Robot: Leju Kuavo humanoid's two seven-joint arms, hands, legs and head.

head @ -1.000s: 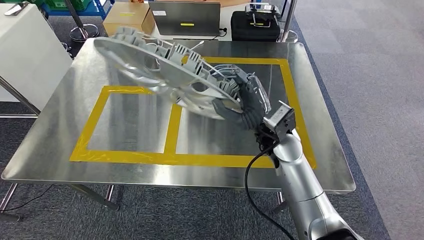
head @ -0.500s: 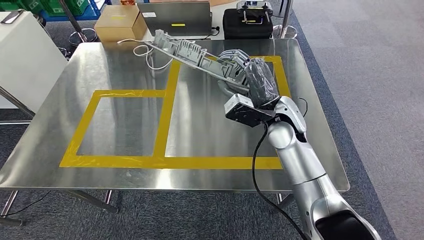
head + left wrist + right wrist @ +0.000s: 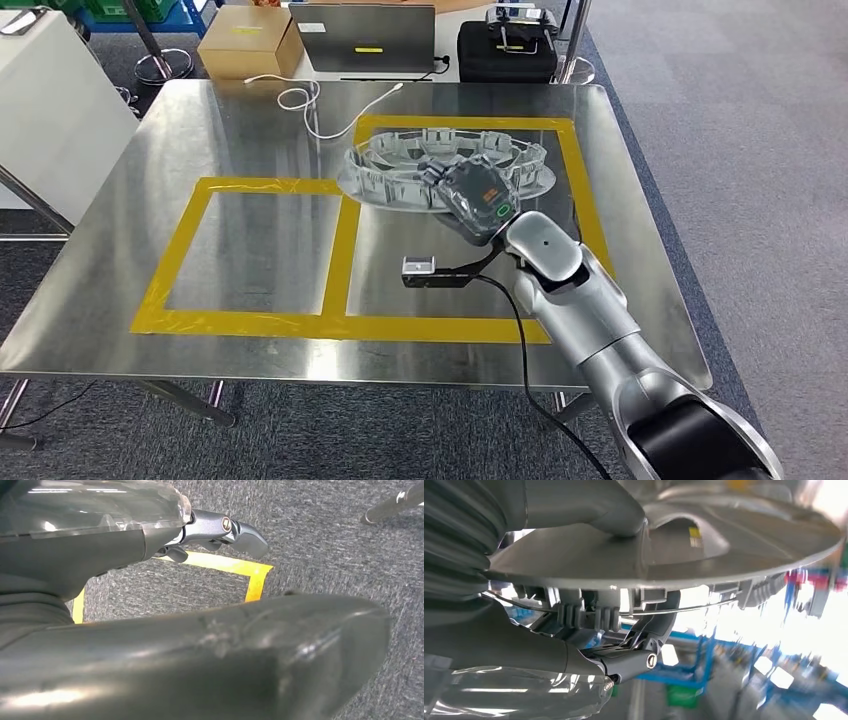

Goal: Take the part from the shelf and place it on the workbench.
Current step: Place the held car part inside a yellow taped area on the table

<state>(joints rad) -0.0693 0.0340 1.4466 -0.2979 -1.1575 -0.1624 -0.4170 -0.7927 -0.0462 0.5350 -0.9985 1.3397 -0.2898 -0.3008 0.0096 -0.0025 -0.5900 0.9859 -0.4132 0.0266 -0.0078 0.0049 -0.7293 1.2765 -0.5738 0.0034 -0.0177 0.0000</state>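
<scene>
The part (image 3: 430, 160) is a grey plastic wheel cover with ribs on its upper side. It lies nearly flat, low on the steel workbench (image 3: 200, 140), inside the right yellow-taped rectangle (image 3: 575, 170); I cannot tell whether it touches the surface. My right hand (image 3: 478, 198) grips its near edge. In the right wrist view the thumb (image 3: 589, 505) presses the part's smooth face (image 3: 704, 555) and the dark fingers (image 3: 644, 645) hook the ribbed side. My left hand (image 3: 115, 550) hangs over grey carpet, holding nothing, a dark finger (image 3: 240, 530) held away from the thumb.
A white cable (image 3: 310, 105) lies on the bench's far side. Behind the bench stand a cardboard box (image 3: 250, 40), a grey laptop (image 3: 368, 38) and a black case (image 3: 508, 50). A white cabinet (image 3: 50, 110) is at the left. The left taped rectangle (image 3: 250, 250) holds nothing.
The part went from held high and steeply tilted to nearly flat and low in the right taped rectangle. My right hand turned over with it. The head view shifted slightly.
</scene>
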